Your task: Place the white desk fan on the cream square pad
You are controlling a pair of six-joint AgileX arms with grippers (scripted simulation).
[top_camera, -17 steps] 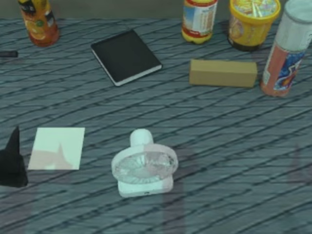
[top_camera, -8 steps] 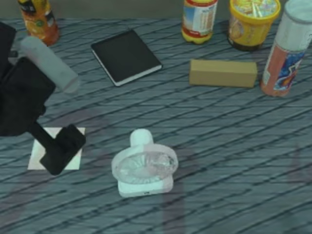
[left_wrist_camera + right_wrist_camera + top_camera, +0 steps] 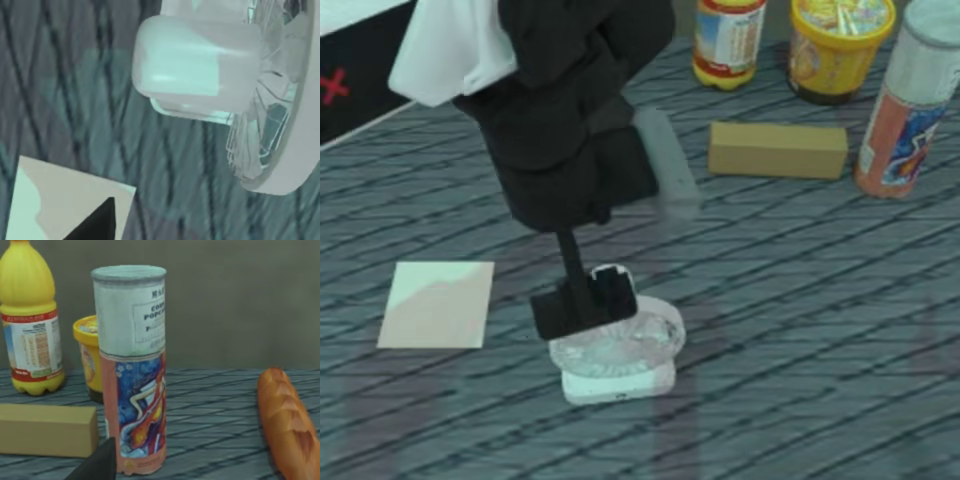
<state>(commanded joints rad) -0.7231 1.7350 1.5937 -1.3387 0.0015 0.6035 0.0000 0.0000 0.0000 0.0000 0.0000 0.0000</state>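
Note:
The white desk fan (image 3: 620,362) stands on its base in the table's front middle, grille facing the front, with its knob (image 3: 610,272) pointing to the back. My left gripper (image 3: 585,305) hangs open just over the knob end of the fan, its arm reaching in from the back left. In the left wrist view the knob (image 3: 195,60) and the grille (image 3: 270,125) fill the frame, with one black fingertip (image 3: 100,222) over the cream square pad (image 3: 60,200). The pad (image 3: 435,303) lies bare to the left of the fan. My right arm is out of the top view; one fingertip (image 3: 97,466) shows.
Along the back stand a yellow bottle (image 3: 728,45), a yellow tub (image 3: 838,45) and a tall printed can (image 3: 910,100). A brown cardboard box (image 3: 777,150) lies in front of them. A bread loaf (image 3: 287,420) lies beside the can. The left arm covers the back left.
The left arm has swung from the table's left edge, across the pad, to above the fan's knob end. The fan and the pad have not moved.

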